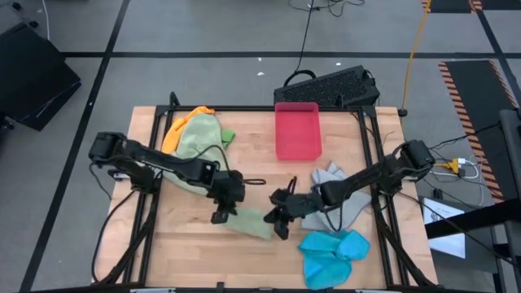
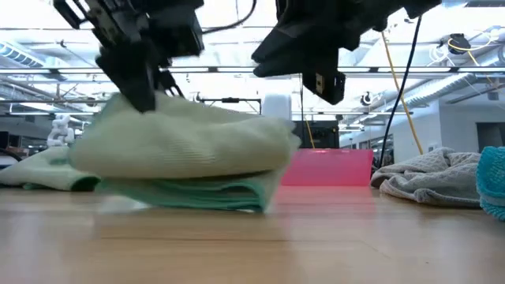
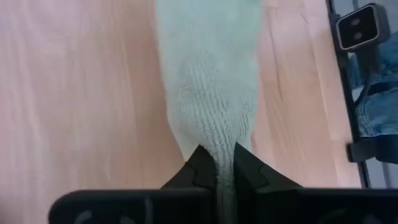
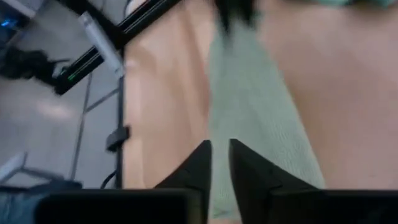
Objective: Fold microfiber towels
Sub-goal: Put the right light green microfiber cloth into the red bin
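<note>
Mid-fold: left gripper fingers pinch the sage towel, right gripper fingers just parted above it; orange-and-green pile, grey towel and blue towel still unfolded.

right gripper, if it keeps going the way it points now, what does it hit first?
Likely the pale sage green microfiber towel right ahead of the right gripper; the left gripper holds its far end. Depth unclear.

Bright, even overhead light with soft shadows; ceiling lights glare behind, and the right wrist view is motion-blurred.
</note>
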